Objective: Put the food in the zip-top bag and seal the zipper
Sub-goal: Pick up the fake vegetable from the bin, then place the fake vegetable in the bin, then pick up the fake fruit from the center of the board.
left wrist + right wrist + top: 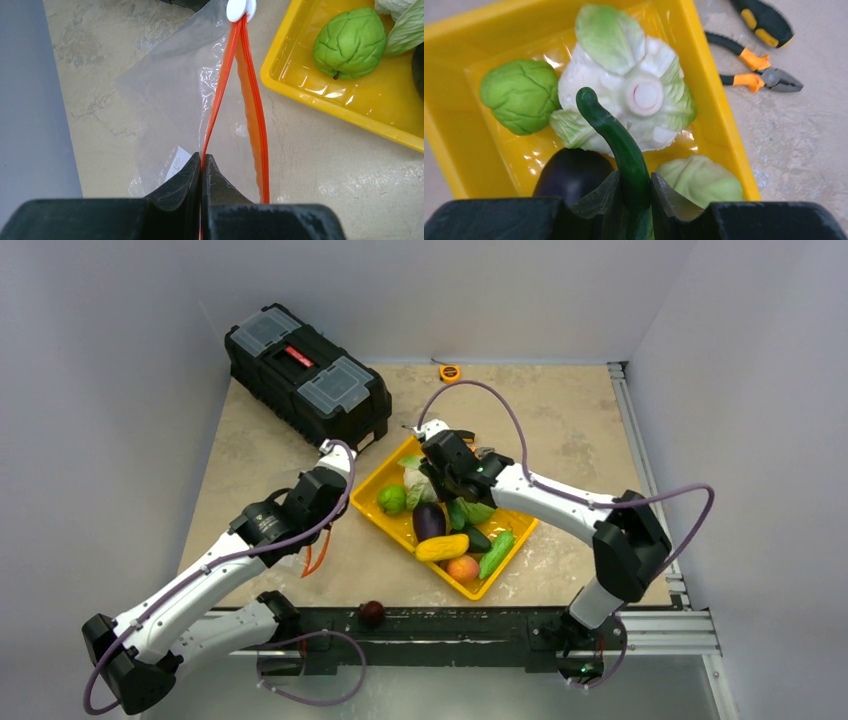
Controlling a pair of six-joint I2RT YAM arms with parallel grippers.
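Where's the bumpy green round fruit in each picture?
Top external: green fruit in the yellow tray's left corner, middle of the picture.
Left wrist: top right, inside the tray.
Right wrist: left side, beside the cauliflower.
Shared landmark: the yellow tray.

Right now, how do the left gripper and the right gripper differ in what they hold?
The left gripper pinches the thin orange zipper of the zip-top bag beside the yellow tray. The right gripper clamps a thick green cucumber over that tray. Both are shut.
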